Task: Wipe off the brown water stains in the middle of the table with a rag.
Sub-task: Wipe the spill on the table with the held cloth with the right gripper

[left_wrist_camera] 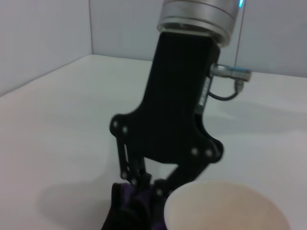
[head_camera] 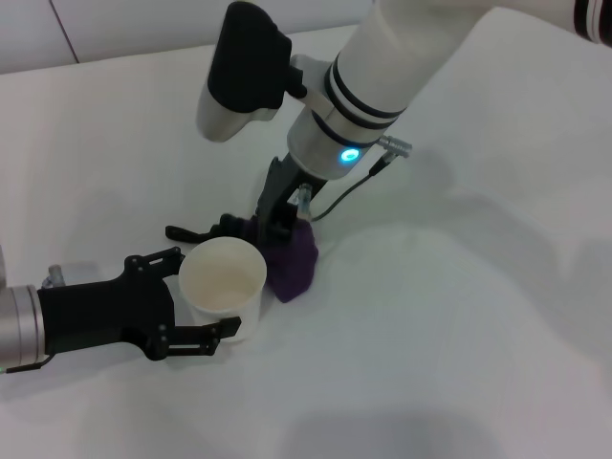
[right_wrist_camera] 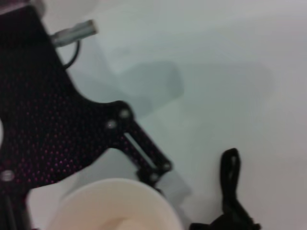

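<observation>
My right gripper [head_camera: 287, 229] reaches down from the upper right and is shut on the dark purple rag [head_camera: 295, 256], pressing it on the white table [head_camera: 459, 316]. The rag and this gripper also show in the left wrist view, the rag [left_wrist_camera: 125, 211] below the gripper [left_wrist_camera: 163, 184]. The brown water stains are hidden; none show around the rag. My left gripper [head_camera: 218, 282] comes in from the left, and its fingers [head_camera: 212, 333] are open around the cream-white paper cup [head_camera: 223, 280], which stands right beside the rag.
The cup fills the near edge of the left wrist view [left_wrist_camera: 225, 206] and of the right wrist view [right_wrist_camera: 110, 206]. A black cable [head_camera: 346, 196] hangs from the right wrist. A wall [left_wrist_camera: 43, 38] borders the table's far side.
</observation>
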Robot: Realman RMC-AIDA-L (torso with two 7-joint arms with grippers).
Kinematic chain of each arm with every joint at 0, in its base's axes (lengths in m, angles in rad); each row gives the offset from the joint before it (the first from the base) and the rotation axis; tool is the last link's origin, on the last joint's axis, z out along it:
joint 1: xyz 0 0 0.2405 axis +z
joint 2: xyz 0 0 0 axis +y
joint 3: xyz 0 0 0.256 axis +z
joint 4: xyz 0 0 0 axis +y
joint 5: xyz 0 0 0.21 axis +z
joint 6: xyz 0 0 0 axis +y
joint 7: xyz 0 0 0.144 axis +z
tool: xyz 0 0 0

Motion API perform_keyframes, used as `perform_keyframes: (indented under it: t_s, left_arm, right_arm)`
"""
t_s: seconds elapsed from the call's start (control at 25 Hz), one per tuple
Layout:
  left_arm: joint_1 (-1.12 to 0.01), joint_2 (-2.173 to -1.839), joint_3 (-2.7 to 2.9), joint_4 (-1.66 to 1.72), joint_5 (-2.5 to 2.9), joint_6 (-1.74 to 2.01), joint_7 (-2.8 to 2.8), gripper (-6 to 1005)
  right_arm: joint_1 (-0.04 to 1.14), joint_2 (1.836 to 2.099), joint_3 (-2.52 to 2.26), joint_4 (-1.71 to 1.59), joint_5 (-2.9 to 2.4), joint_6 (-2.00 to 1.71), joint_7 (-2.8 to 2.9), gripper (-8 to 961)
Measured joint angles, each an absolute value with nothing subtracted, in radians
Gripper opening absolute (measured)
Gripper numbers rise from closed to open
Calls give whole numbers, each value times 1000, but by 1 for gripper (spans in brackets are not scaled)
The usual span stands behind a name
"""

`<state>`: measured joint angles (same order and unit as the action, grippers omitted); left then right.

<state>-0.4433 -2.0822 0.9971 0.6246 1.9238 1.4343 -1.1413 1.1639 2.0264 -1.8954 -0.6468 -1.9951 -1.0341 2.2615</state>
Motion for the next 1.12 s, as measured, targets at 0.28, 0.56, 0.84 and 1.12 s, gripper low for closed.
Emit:
perform_keyframes:
  t_s: [0.28, 0.56, 0.84, 1.12]
  left_arm:
    - [-441, -2082, 997, 620, 1925, 1434, -1141, 887]
    - [-438, -2081, 997, 620, 1924, 1441, -1141, 887]
    - [-423, -2080, 997, 625, 1922, 1460, -1142, 887]
    - [-406, -2079, 990, 627, 1924, 1461, -1143, 888]
  right_arm:
    - [1172, 2022, -1894, -586, -2044, -953, 2264, 88]
    - [1166, 2017, -1848, -560, -2086, -923, 2254, 88]
    - [1161, 2021, -1838, -559, -2092, -933, 2249, 88]
    - [1148, 2023, -1838, -580, -2089, -949, 2251, 89]
